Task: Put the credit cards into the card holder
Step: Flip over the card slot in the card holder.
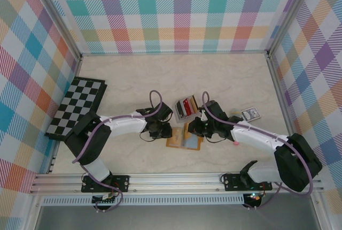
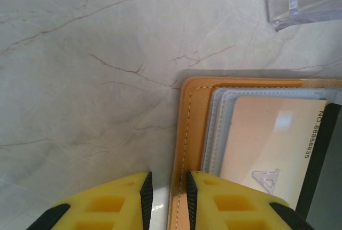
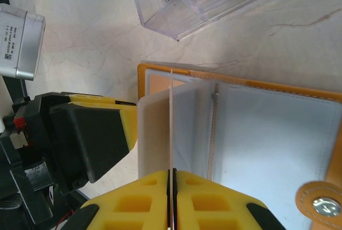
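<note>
The orange-tan card holder (image 1: 176, 142) lies open and flat on the marble between both arms, its clear inner pockets up. My right gripper (image 3: 172, 173) (image 1: 199, 128) is shut on a thin pale credit card (image 3: 171, 117), seen edge-on, standing over the card holder's (image 3: 240, 80) left pocket. My left gripper (image 2: 168, 190) (image 1: 160, 129) straddles the card holder's (image 2: 192, 123) stitched left edge, jaws narrowly apart; the left pad stands off the leather. A peach card (image 2: 267, 139) shows inside a grey pocket. More credit cards (image 1: 188, 104) stand in a clear box behind.
The clear plastic box (image 3: 214, 5) (image 2: 304, 0) sits just beyond the card holder. A black-and-white chessboard (image 1: 75, 107) lies at the far left, and a small patterned pack (image 1: 251, 114) to the right. The snap tab (image 3: 323, 206) lies at the holder's right side.
</note>
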Robot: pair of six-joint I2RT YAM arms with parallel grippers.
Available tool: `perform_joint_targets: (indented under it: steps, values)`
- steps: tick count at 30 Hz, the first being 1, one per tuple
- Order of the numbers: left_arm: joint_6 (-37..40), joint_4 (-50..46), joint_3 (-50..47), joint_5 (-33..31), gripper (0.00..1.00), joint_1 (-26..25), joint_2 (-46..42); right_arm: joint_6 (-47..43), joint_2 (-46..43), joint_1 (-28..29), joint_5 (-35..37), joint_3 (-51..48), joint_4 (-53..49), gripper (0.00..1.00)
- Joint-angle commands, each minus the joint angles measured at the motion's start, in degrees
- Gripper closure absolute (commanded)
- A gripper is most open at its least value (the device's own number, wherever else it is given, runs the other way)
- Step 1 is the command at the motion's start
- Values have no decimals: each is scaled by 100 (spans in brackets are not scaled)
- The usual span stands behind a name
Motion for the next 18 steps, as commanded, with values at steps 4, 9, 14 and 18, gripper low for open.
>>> perform_joint_targets:
  steps: [4,9,14,18]
  values:
    - [-373,747,-342,-187,73,-303,-160,-110,268,93,-198,208,238,89]
    - [-587,475,-530,-797,68,-306,-644,-90,237,112,-109,122,291,90]
    - [-619,204,-581,-1117,54,-294,-920,-42,64,103,269,-60,128,90]
    - [-629,156,-650,-1286,53,-291,-1093,-13,14,94,222,-141,199,90]
